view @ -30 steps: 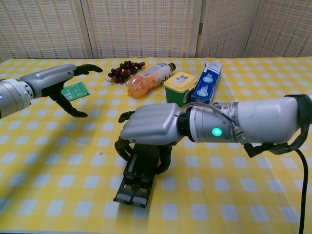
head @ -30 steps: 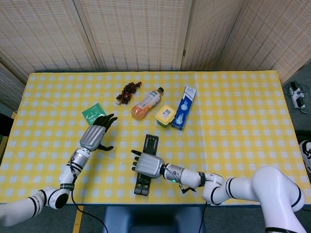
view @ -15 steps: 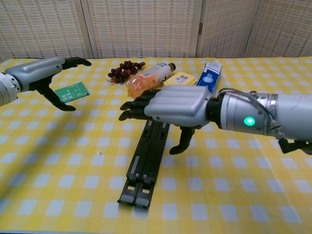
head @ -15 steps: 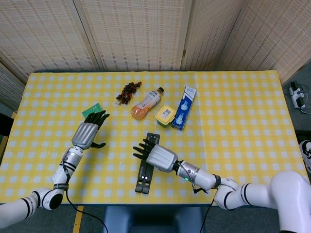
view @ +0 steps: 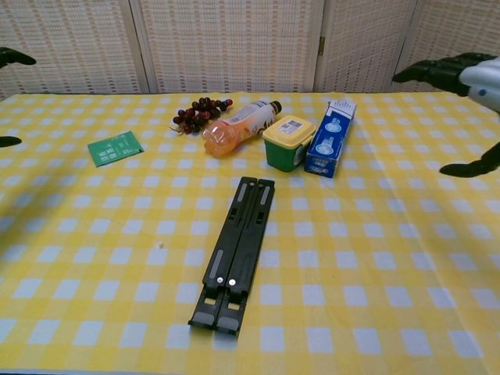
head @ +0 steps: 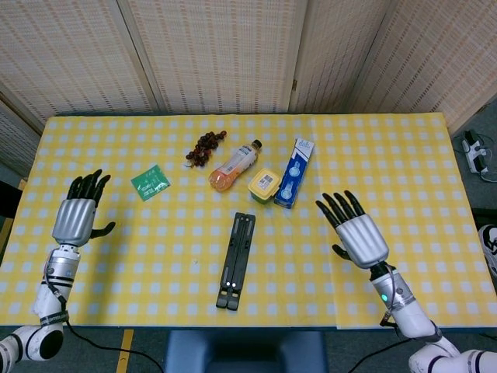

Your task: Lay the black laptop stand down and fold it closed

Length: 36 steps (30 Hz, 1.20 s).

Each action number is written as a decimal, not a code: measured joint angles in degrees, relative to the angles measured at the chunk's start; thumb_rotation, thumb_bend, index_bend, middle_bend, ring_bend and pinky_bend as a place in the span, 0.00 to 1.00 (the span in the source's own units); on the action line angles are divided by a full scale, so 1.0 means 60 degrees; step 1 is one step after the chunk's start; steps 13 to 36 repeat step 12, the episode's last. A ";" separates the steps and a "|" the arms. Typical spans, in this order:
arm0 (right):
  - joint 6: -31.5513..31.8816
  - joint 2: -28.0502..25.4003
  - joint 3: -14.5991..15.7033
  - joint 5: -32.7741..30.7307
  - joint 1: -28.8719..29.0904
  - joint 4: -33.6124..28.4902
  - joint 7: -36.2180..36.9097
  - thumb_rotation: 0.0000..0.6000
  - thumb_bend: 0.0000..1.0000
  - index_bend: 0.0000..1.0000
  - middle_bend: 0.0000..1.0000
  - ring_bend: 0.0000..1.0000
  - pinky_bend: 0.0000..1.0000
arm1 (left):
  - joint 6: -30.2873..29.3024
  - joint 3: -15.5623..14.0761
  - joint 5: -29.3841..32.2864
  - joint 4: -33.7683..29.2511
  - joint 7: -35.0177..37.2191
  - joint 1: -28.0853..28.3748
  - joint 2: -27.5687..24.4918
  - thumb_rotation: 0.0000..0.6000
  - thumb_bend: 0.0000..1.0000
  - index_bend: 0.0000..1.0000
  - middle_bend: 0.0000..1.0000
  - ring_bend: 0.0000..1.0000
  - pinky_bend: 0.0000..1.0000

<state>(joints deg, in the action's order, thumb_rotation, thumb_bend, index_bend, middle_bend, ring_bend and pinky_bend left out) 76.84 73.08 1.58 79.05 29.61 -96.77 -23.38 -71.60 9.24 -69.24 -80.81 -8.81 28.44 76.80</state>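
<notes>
Withdrawing: right hand (head: pixel 360 237) off laptop stand (head: pixel 237 260) | left hand (head: pixel 75 219) moved outward

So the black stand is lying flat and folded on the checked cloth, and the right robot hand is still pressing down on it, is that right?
Not quite. The black stand does lie flat and folded on the checked cloth, but the right robot hand is not pressing on it. The head view shows that hand open, well off to the side of the stand and touching nothing. The left robot hand is open and clear of it too.
</notes>
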 measured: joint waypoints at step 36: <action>0.1985 -0.1243 0.0488 -0.0339 -0.2547 -0.0543 0.2030 1.00 0.24 0.00 0.00 0.00 0.00 | -0.2298 -0.0929 -0.0898 -0.0997 0.0282 -0.2157 -0.0962 1.00 0.25 0.09 0.01 0.00 0.00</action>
